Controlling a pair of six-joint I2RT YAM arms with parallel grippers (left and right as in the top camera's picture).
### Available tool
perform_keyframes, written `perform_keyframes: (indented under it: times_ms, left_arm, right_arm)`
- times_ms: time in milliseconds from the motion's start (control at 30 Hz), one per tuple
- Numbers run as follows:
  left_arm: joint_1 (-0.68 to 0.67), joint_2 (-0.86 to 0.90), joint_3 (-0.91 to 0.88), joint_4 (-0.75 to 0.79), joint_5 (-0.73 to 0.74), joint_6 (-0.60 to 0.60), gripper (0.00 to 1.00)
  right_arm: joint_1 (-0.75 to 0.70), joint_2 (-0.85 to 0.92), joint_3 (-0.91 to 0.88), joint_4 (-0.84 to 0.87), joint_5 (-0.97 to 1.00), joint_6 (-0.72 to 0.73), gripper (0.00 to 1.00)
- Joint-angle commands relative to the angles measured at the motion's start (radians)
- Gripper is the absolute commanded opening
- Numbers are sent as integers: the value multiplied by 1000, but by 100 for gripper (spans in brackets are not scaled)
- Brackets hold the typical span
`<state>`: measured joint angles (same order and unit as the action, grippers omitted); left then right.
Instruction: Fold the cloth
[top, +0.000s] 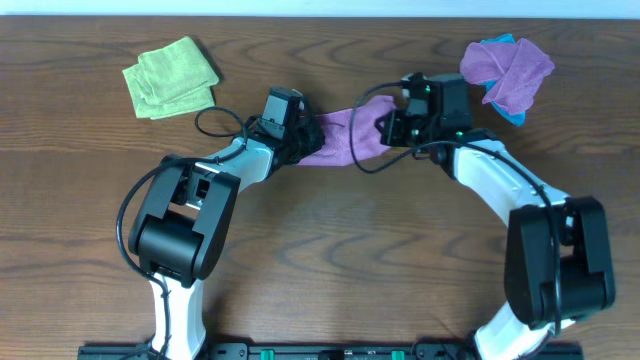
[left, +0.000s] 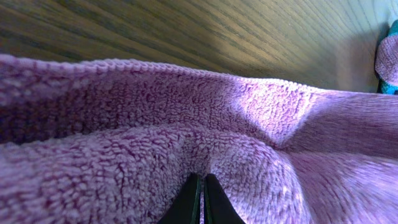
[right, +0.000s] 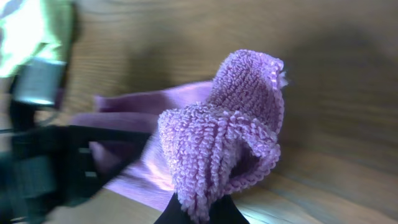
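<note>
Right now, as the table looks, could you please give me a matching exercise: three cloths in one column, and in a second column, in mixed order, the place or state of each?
Column A
1. green cloth
2. middle purple cloth
3. blue cloth

Column B
a. held at its ends by the left gripper and the right gripper
b. at the far right, mostly covered by a second purple cloth
c. lying folded at the far left, apart from both arms

Pairs: 1-c, 2-a, 3-b
</note>
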<state>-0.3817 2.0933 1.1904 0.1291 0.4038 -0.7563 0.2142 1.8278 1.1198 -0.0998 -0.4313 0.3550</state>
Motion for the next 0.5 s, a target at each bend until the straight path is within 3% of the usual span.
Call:
perform_keyframes:
  times_ms: [0,300,467]
  left_arm:
    - [0,15,21,2,-13,0,6]
    - [30,6,75,-22,63,31,6]
    - [65,-42,127,-154,68,143,6]
  right_arm:
    - [51,-35,46,16,-20,-12,1]
    - [148,-34,47,55,67,-13,1]
    - [162,-34,47,63,96,-20,1]
